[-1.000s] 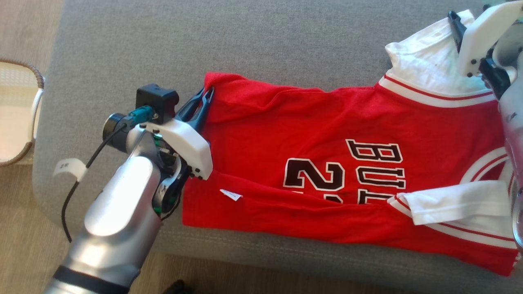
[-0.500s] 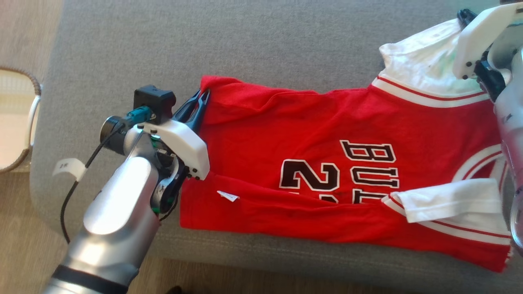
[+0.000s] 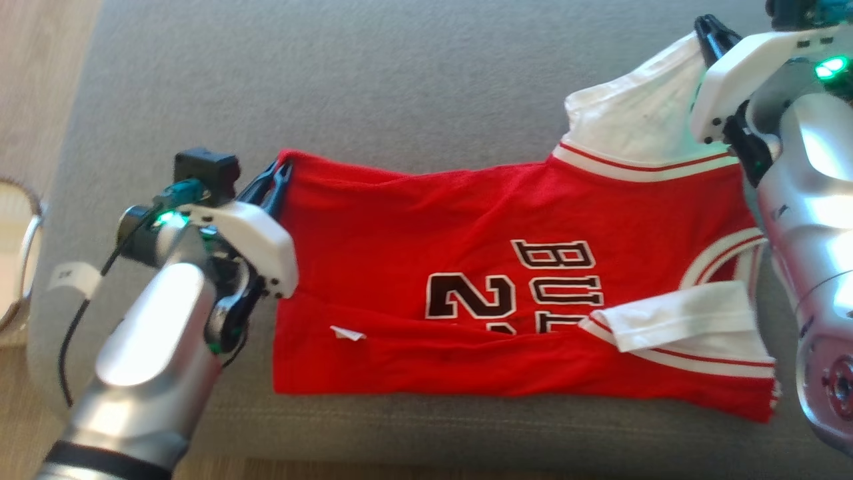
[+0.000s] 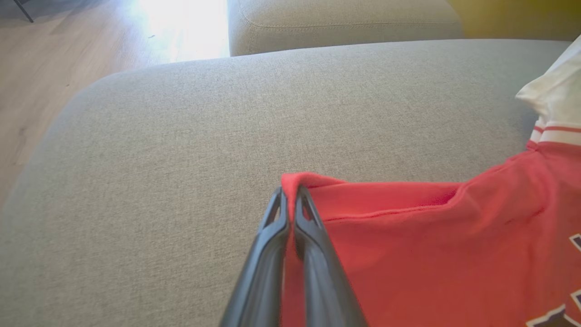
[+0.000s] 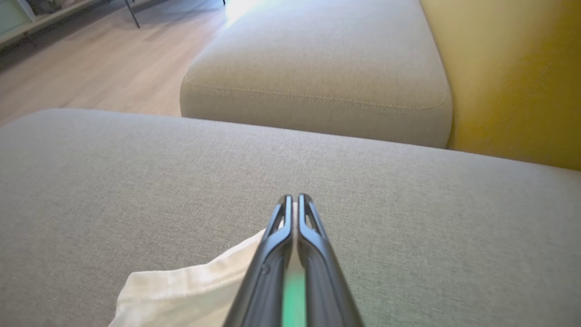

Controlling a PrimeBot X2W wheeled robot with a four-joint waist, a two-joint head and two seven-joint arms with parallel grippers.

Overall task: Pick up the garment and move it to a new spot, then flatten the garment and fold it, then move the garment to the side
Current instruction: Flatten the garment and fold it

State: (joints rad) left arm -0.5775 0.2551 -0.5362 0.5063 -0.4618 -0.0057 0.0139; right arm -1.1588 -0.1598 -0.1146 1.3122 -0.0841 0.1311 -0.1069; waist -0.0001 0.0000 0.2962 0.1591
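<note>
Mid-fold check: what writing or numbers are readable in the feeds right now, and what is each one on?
"BU", then a letter cut off by a fold: sideways on the red jersey.
"2", next digit hidden under that fold: on the jersey, beside the letters.
Small white label on the jersey: too small to read.
White tag at the head view's left edge: marks too blurred to read.

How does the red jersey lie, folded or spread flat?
Partly folded: the near edge of the red jersey is turned over its front, hiding part of the print.
</note>
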